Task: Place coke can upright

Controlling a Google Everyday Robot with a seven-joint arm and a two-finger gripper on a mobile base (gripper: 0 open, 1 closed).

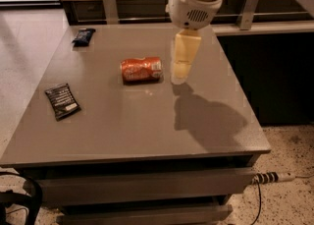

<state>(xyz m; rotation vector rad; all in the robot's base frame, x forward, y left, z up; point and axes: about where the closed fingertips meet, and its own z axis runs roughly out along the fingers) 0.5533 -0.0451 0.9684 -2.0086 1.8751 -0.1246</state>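
The coke can (141, 69), orange-red with white markings, lies on its side near the middle of the grey table (127, 121), its silver end pointing right. My gripper (180, 75) hangs from the white arm just to the right of the can, its cream-coloured fingers pointing down well above the tabletop. It holds nothing and stands clear of the can's right end.
A flat dark snack packet (62, 100) lies near the table's left edge. Another dark packet (83, 36) lies at the back left corner. A wooden wall with metal rail posts (110, 3) runs behind the table. A power strip (272, 176) lies on the floor at right.
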